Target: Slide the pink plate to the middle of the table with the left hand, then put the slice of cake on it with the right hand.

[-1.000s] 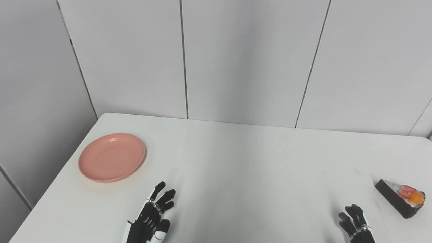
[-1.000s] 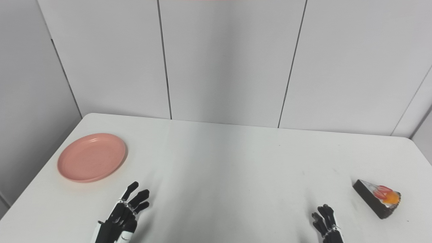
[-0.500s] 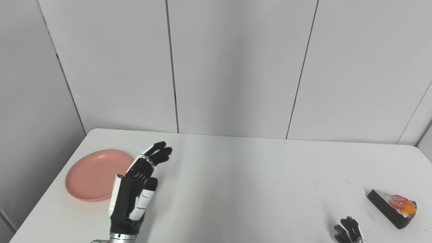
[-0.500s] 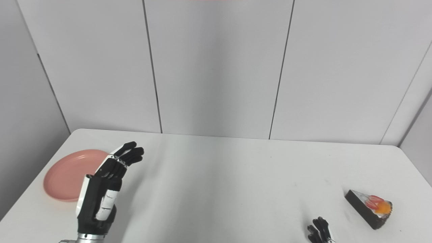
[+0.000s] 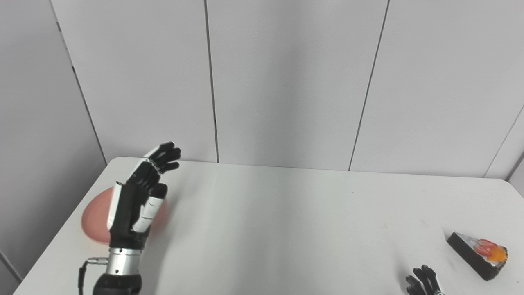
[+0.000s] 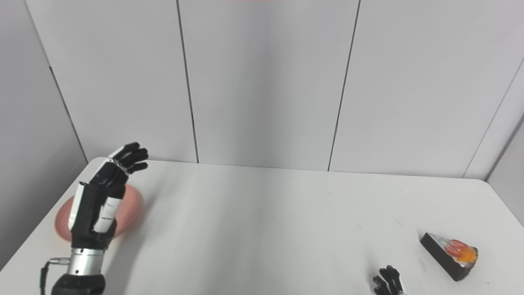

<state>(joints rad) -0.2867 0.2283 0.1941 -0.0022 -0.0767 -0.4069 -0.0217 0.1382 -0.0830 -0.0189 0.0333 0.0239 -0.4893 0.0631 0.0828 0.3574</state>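
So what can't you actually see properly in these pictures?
- Pink plate: both views, its middle is hidden behind the raised left hand; contact can't be told.
- Right hand: both views, cut off by the bottom edge, only fingertips show.
- Cake slice: topping too small to identify.

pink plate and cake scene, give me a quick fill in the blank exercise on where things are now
1. The left robot hand is raised in front of the ____ plate.
2. The slice of cake lies near the table's ____ edge.
3. The fruit topping on the cake is red and ____.
4. Only the fingertips of the ____ robot hand show, at the bottom edge.

Missing words: pink; right; orange; right
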